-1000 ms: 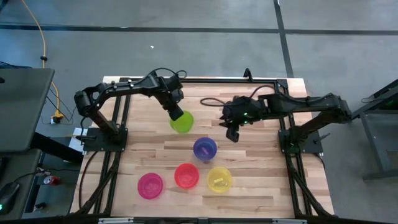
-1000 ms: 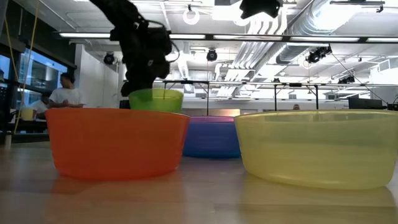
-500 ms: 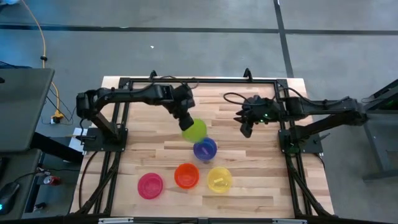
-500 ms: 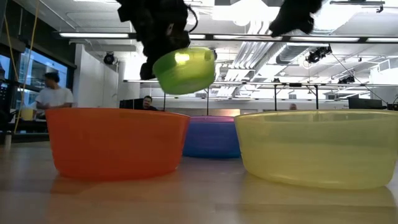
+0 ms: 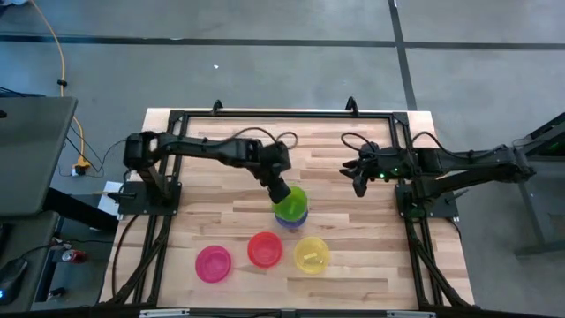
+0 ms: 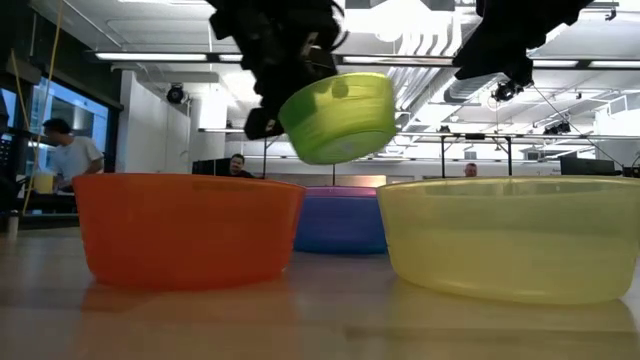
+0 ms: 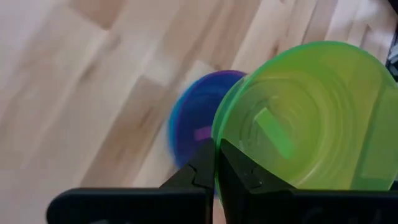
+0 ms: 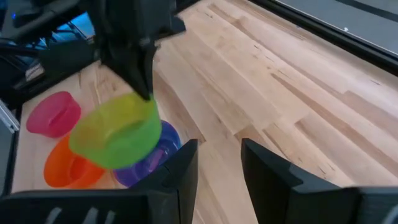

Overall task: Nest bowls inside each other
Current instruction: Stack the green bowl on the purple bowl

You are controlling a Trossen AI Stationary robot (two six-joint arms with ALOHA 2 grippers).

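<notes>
Your left gripper [image 5: 279, 188] is clenched on the rim of the green bowl [image 5: 292, 201], one finger inside the wall, one outside, and carries it in the air, tilted. The relation that matters: the green bowl hangs just above the purple bowl [image 5: 291, 216], offset slightly toward the table's far edge, mouth not level. You would need to level it and centre it over the purple bowl before lowering. The purple bowl appears to sit in a blue bowl [image 6: 340, 222]; the low view shows a blue wall under a purple rim. Orange [image 5: 265, 249], yellow [image 5: 311, 254] and pink [image 5: 213, 263] bowls sit apart along the near side, clear of the drop path. Your right gripper [image 5: 357, 181] waits at the right, fingers parted, empty.
</notes>
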